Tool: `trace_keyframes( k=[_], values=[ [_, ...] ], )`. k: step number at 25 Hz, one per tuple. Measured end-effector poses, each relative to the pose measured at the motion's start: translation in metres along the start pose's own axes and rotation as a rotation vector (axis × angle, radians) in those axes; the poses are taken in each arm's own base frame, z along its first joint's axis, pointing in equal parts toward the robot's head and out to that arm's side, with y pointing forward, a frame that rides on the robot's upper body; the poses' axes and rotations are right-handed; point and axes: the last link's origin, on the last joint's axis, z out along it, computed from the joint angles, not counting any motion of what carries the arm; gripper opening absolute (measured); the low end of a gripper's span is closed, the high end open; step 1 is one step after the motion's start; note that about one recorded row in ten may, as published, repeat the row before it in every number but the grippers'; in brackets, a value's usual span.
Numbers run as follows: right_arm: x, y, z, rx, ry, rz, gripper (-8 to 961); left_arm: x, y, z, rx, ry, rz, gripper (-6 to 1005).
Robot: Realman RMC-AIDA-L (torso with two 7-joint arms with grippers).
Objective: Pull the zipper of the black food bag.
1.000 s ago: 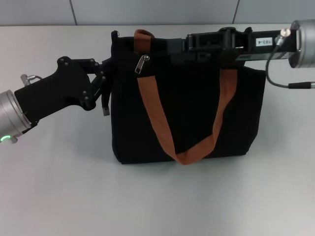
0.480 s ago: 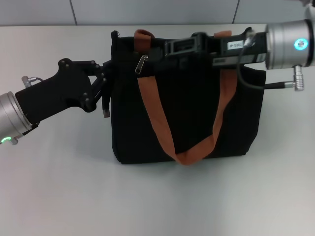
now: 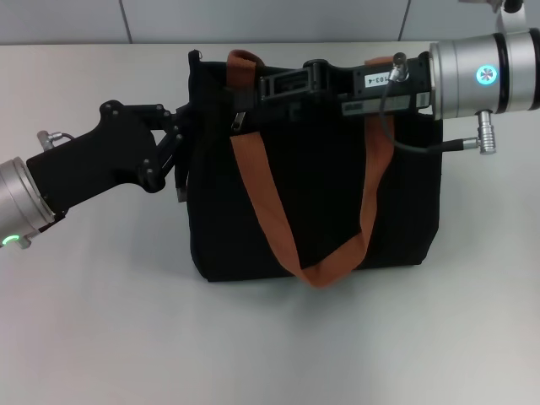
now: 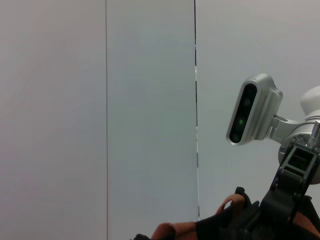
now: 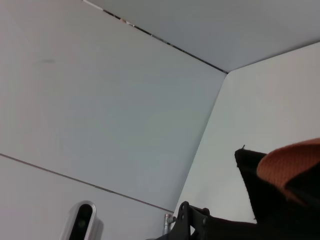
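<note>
Looked like a robot lab or test cell, not a home. Plain white table [image 3: 270,337] filled most of the head view, with a bare grey panelled wall [image 3: 253,18] and seams across the top of the frame. Wrist views showed the same blank wall panels [image 4: 150,100].

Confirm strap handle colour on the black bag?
Orange-brown strap handles on the black food bag; clearest in the head view.
</note>
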Motion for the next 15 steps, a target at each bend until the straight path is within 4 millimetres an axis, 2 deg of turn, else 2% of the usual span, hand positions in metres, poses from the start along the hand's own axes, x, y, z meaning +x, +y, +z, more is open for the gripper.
trace_keyframes(
  k=[15],
  values=[
    [-0.0015, 0.0015, 0.0061, -0.019, -0.016, 0.017, 441, -0.0004, 0.0018, 0.0024, -0.008, 0.006, -0.004, 29]
  ],
)
